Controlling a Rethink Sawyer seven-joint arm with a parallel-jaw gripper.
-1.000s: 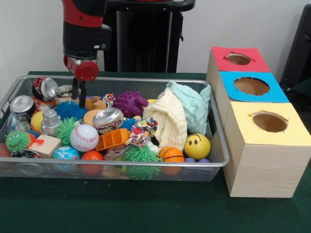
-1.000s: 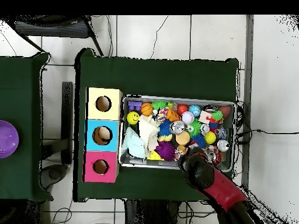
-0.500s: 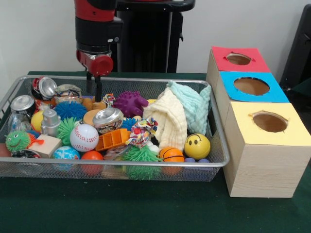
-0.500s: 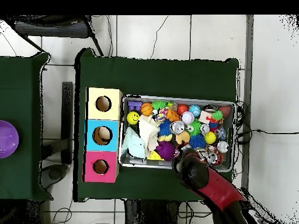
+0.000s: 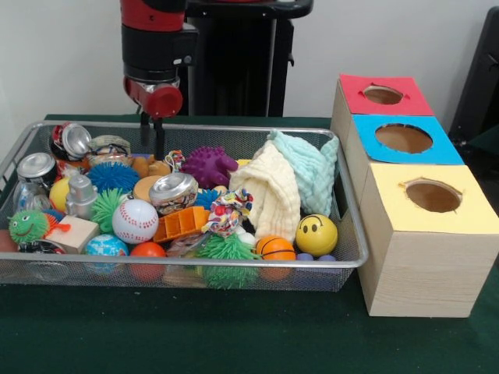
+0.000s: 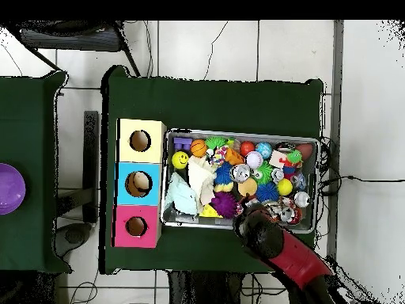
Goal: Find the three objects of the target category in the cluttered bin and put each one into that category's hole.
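Note:
The wire mesh bin is full of toys and cans; it also shows in the overhead view. My gripper hangs open over the bin's far left part. Its fingertips are just above a tan-brown plush animal, apart from it. In the overhead view the red arm hides the gripper's fingers. I cannot pick out the orange striped plush or the yellow duck in the clutter. The red-bordered hole is on the farthest wooden box; it also shows in the overhead view.
A purple spiky ball, a silver can, a baseball and cream and mint cloths lie near the gripper. Blue-bordered and yellow-bordered holes sit nearer the camera than the red one.
The gripper has moved right in the front view, from over the cans to over the tan-brown plush. In the last half second it barely moved. Nothing was picked up.

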